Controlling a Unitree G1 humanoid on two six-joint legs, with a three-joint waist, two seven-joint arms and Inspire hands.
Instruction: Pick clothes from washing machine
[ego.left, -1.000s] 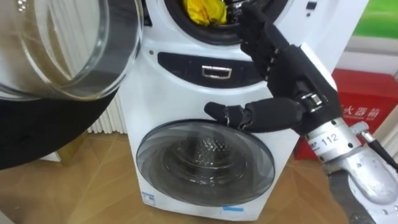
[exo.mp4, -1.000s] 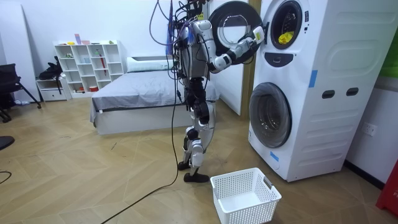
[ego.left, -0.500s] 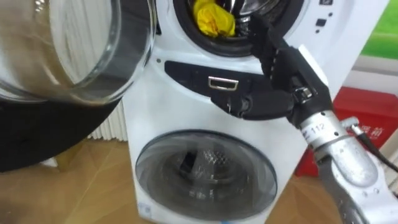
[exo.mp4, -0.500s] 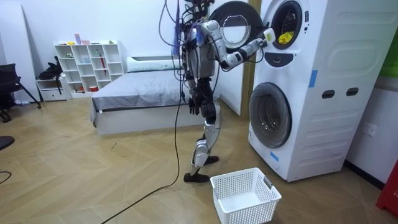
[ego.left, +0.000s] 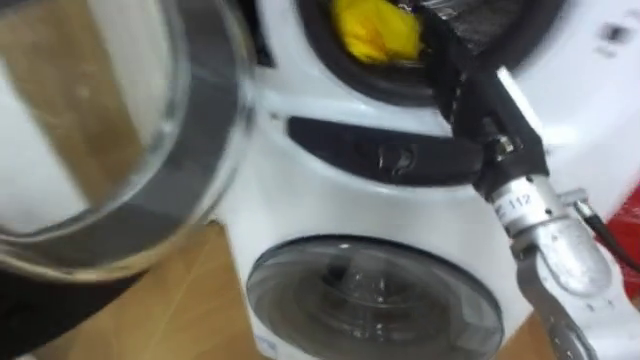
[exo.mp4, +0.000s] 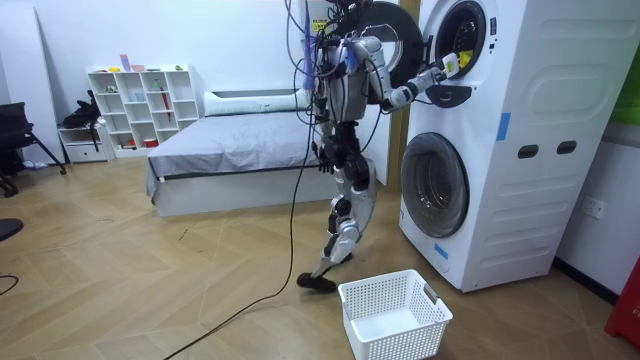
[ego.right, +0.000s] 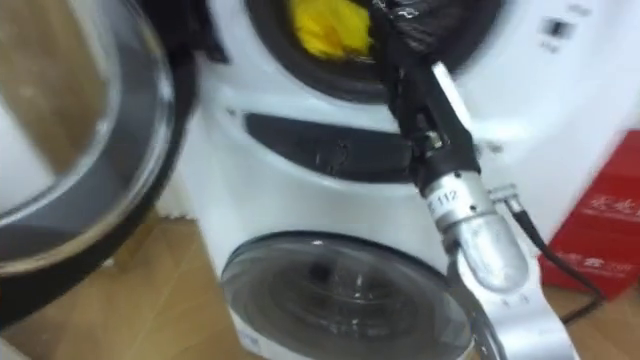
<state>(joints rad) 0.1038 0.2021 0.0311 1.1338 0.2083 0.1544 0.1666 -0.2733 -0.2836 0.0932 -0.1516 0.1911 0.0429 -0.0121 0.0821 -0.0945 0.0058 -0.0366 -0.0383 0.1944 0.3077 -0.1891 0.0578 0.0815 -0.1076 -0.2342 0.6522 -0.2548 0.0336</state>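
"Up in the open drum of the white stacked washing machine (ego.left: 292, 215), what lay there?"

"A crumpled yellow cloth (ego.left: 378, 30), at the drum's front lip. The black right hand (ego.left: 470, 80) reached into the opening just beside it; whether it gripped the cloth I could not tell. The left hand (exo.mp4: 325, 158) seemingly hung by the hip."

The clothes are one bright yellow cloth (ego.left: 375, 30), crumpled into a bunch at the lower rim of the upper drum of the white washing machine (ego.left: 300, 200). It lies just left of the robot hand (ego.left: 478, 85). The machine's round glass door (ego.left: 110, 130) stands open, well left of that hand.
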